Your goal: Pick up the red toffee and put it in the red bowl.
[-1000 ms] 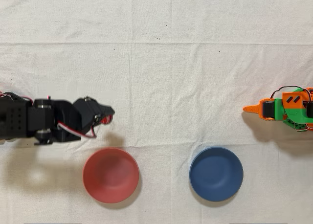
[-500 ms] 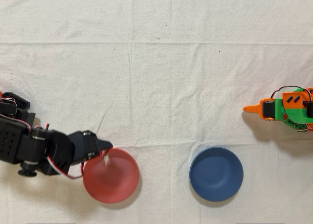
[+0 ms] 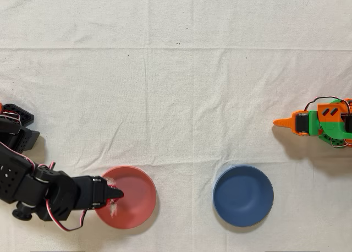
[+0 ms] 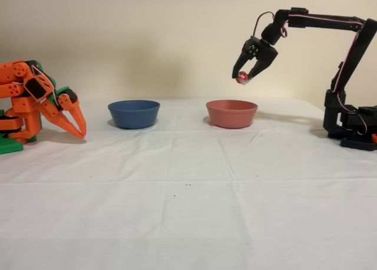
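Overhead view: the gripper (image 3: 114, 198) has swung from the bare cloth beside the red bowl (image 3: 132, 192) to a position over the bowl's left portion; a pale wrapper end shows at its tip. Fixed view: the gripper (image 4: 244, 75) hangs above the red bowl (image 4: 231, 112), fingers clamped on the red toffee (image 4: 241, 78), well clear of the rim. Judgement: transport complete; release remains. The blue bowl (image 4: 134, 113) stands apart.
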